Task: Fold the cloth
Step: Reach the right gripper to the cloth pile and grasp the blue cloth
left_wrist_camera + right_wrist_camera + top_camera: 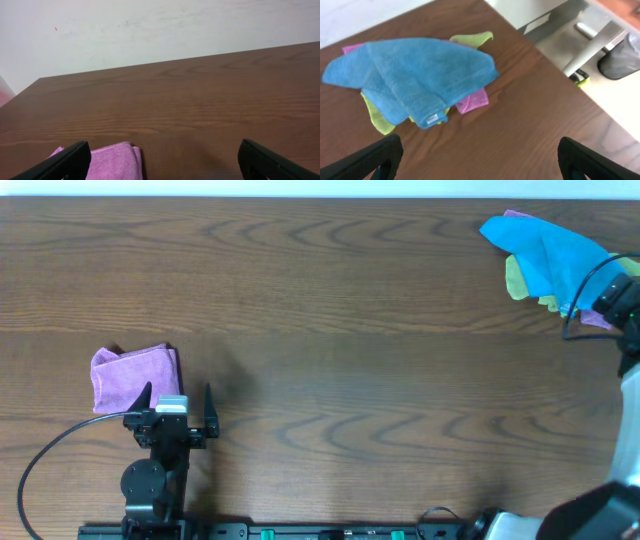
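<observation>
reaching for the sky-blue cloth (415, 75) seems the step in hand; it lies crumpled on a yellow-green cloth (375, 120) and a pink cloth (472, 102) at the far right corner of the table (320, 330). the right gripper (479, 162) hovers near it, fingers apart and empty. next it must pinch only the blue layer.

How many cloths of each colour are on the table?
Blue cloth: 1
Yellow-green cloth: 1
Purple-pink: 2, the folded cloth lying alone and the pink cloth under the blue one
Total: 4 that show; the pile may hide more.
</observation>
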Controlling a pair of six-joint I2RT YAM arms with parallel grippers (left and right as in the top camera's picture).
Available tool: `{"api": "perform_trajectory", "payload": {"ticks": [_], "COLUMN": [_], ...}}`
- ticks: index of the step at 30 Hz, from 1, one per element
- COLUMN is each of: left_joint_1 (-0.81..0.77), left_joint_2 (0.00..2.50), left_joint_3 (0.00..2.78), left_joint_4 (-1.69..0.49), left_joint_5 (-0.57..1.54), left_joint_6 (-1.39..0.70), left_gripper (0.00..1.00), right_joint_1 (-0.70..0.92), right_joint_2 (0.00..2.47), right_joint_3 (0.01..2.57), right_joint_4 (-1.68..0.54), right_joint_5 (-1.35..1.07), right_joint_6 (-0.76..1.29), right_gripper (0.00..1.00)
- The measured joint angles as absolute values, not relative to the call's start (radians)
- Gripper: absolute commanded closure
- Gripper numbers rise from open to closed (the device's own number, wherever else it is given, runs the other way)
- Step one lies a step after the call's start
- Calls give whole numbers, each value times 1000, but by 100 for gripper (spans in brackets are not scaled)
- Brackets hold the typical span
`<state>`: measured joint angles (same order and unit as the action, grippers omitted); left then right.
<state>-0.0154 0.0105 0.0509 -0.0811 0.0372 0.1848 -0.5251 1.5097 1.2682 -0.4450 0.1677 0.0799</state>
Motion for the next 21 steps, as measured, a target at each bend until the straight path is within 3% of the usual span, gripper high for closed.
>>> {"api": "perform_trajectory", "payload": {"ticks": [15, 21], "left_joint_1": [-15, -15], "left_joint_2": [10, 10], "left_joint_3": [51, 51], "left_joint_4": [-81, -81], "left_joint_5": [37, 37], "left_joint_6": [185, 185], "left_gripper": [5, 5], "right_joint_1": [-494, -492], "right_joint_2": [1736, 1752], "right_joint_3": [1329, 1329], "right_joint_4": [-350, -303], "right_joint_5": [128, 62], "right_joint_6": [108, 213], "right_gripper": [1, 1]}}
